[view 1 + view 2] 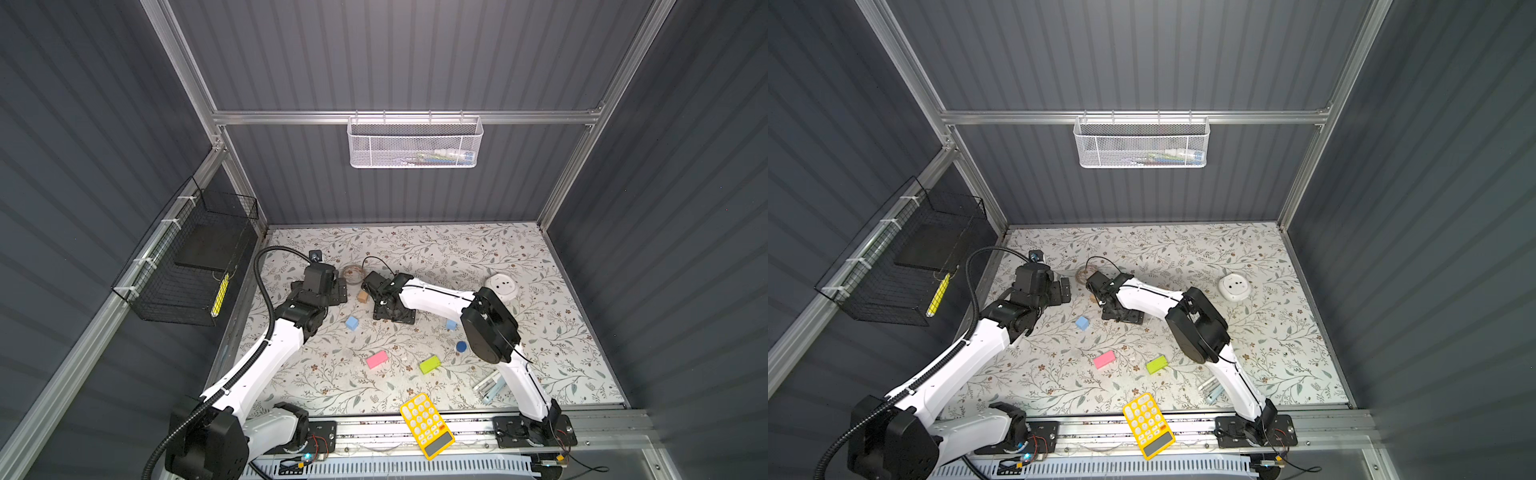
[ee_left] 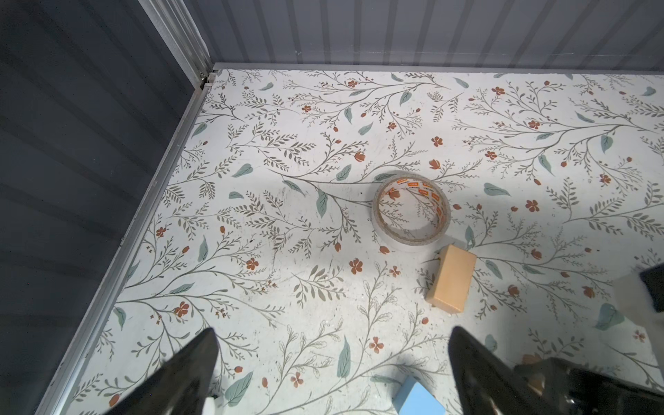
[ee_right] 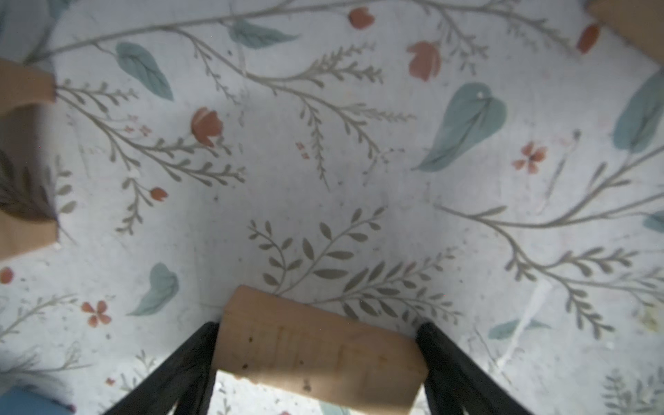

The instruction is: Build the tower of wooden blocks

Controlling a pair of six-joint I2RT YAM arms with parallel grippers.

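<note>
Floral tabletop (image 3: 323,161) lies under tan bar (image 3: 316,359) between right hand's open fingers; left hand (image 2: 333,330) spread apart

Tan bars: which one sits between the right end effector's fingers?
The tan bar spanning the gap between the right end effector's black fingers, in the right wrist view. The second tan bar lies free beside the tape roll, nothing around it.

The pink bar (image 1: 377,359), lime-green bar (image 1: 430,364), light-blue cube (image 1: 352,323), dark-blue cylinder (image 1: 461,346) and tan bar (image 3: 316,355) lie scattered apart, none stacked.
</note>
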